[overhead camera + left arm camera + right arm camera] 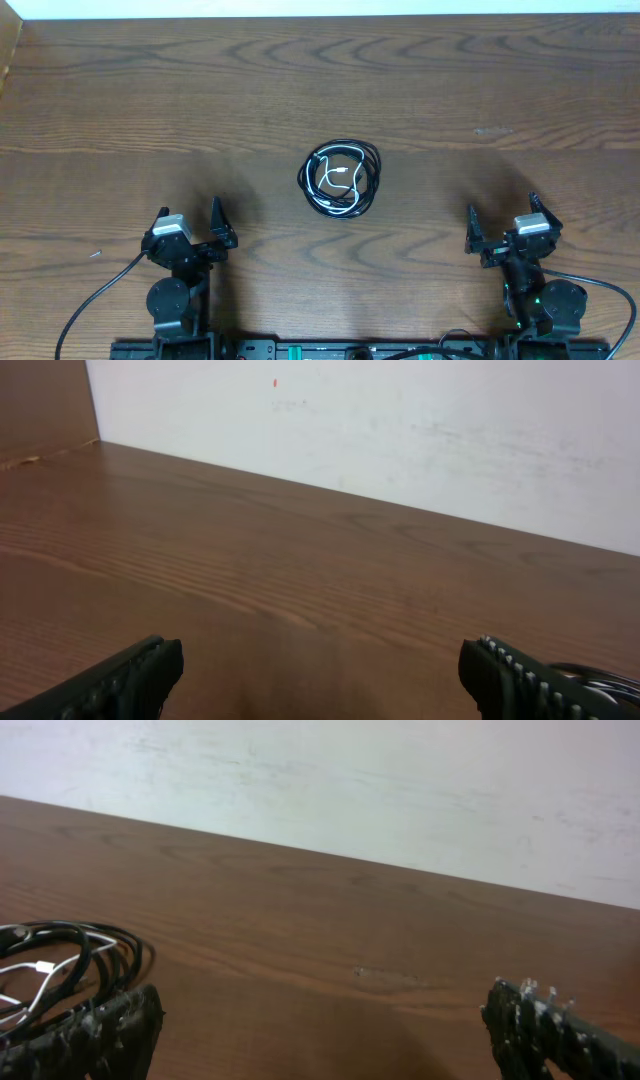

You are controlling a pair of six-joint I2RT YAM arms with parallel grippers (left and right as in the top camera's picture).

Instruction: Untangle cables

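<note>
The cables point(341, 178) lie coiled together in the middle of the table: a long black cord looped round a shorter white one with a small plug end. In the right wrist view the same cables point(60, 965) show at the far left, behind my left finger. A sliver of them point(600, 678) peeks past my right finger in the left wrist view. My left gripper point(190, 225) rests near the front left, open and empty. My right gripper point(503, 218) rests near the front right, open and empty. Both stand well apart from the coil.
The wooden table point(150, 100) ends at a white wall point(400, 430) at the back. A brown side panel point(45, 405) stands at the far left corner. Thick black arm wires point(95, 295) trail off by both arm bases at the front edge.
</note>
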